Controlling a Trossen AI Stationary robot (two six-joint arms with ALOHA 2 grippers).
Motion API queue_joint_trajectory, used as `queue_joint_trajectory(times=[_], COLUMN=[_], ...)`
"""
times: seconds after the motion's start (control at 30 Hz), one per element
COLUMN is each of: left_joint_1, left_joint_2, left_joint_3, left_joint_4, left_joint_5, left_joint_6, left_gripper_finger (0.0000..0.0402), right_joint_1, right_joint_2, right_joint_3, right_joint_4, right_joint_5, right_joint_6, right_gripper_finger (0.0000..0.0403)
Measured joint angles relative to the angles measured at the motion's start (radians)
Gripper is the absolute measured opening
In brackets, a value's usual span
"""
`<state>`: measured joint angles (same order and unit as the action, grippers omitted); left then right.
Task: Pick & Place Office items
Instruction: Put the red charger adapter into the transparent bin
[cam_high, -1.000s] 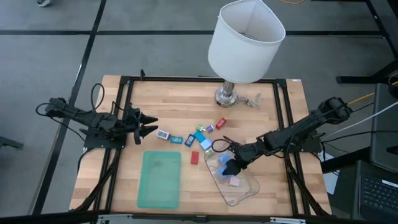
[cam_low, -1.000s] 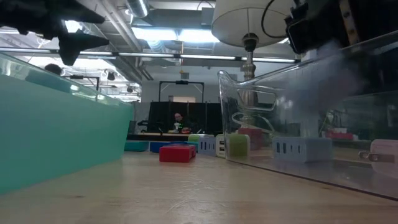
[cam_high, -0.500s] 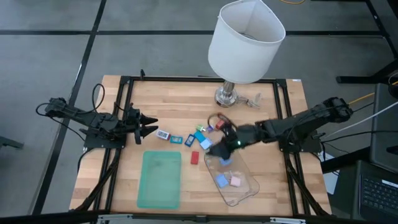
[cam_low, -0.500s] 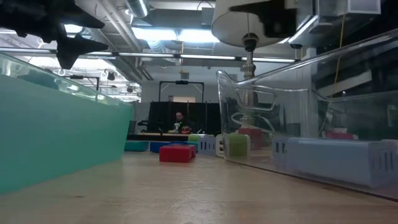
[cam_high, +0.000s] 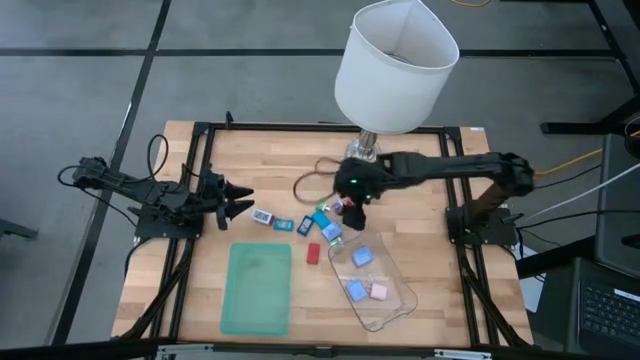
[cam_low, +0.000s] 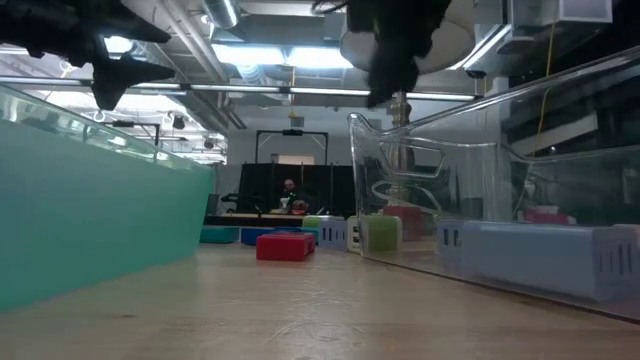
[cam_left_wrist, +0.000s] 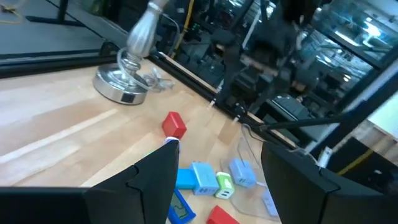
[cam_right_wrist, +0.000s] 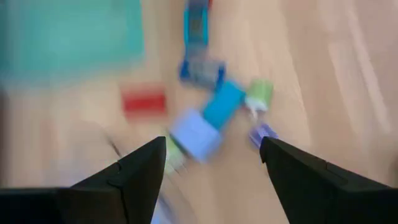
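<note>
Small office pieces lie loose on the wood table: a white-blue one (cam_high: 262, 215), a teal one (cam_high: 283, 224), blue ones (cam_high: 320, 218), a light blue one (cam_high: 332, 232) and a red one (cam_high: 313, 253). Three more, light blue (cam_high: 362, 256), blue (cam_high: 355, 290) and pink (cam_high: 378, 290), lie in the clear tub (cam_high: 392, 305). My right gripper (cam_high: 352, 205) (cam_right_wrist: 211, 180) hovers open above the loose cluster by the lamp base and holds nothing. My left gripper (cam_high: 238, 200) (cam_left_wrist: 214, 186) waits open at the table's left, above the wood.
A flat green tray (cam_high: 256, 288) lies near the front edge, left of the tub. A lamp with a white shade (cam_high: 395, 70) stands on a metal base (cam_high: 365, 150) at the far edge, close behind my right arm. A black frame (cam_high: 300, 128) rims the table.
My right gripper has risen out of the clear tub and swung toward the table's far edge and left, ending over the loose pieces near the lamp base. A blue piece now lies in the tub where the gripper was. The left arm has kept still.
</note>
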<state>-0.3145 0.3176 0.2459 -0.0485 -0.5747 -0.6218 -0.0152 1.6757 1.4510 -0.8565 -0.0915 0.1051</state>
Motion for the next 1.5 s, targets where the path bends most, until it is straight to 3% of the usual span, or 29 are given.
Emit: queue_joint_trajectory(times=[0.17,0.3,0.67,1.1,1.5], left_joint_1=[0.0,0.0,0.0,0.0,0.0], left_joint_2=[0.0,0.0,0.003,0.003,0.003], left_joint_3=[0.0,0.0,0.0,0.0,0.0], left_joint_4=[-0.002,-0.002,-0.012,-0.03,-0.031], left_joint_5=[-0.075,-0.148,-0.202,-0.202,-0.202], left_joint_6=[-0.012,-0.033,-0.057,-0.056,-0.062], left_gripper_finger=[0.0223,0.0223,0.0223,0.0223,0.0223], right_joint_1=[-0.043,-0.077,-0.211,-0.215,-0.21], right_joint_2=[0.148,0.191,0.19,0.189,0.189], right_joint_3=[0.108,0.11,0.095,-0.154,-0.215], right_joint_4=[-0.27,-0.28,-0.211,-0.016,0.104], right_joint_5=[0.021,0.07,0.072,0.073,0.049], right_joint_6=[-0.479,-0.69,-0.716,-0.688,-0.627], right_gripper_finger=[0.0273,0.0273,0.0273,0.0273,0.0265])
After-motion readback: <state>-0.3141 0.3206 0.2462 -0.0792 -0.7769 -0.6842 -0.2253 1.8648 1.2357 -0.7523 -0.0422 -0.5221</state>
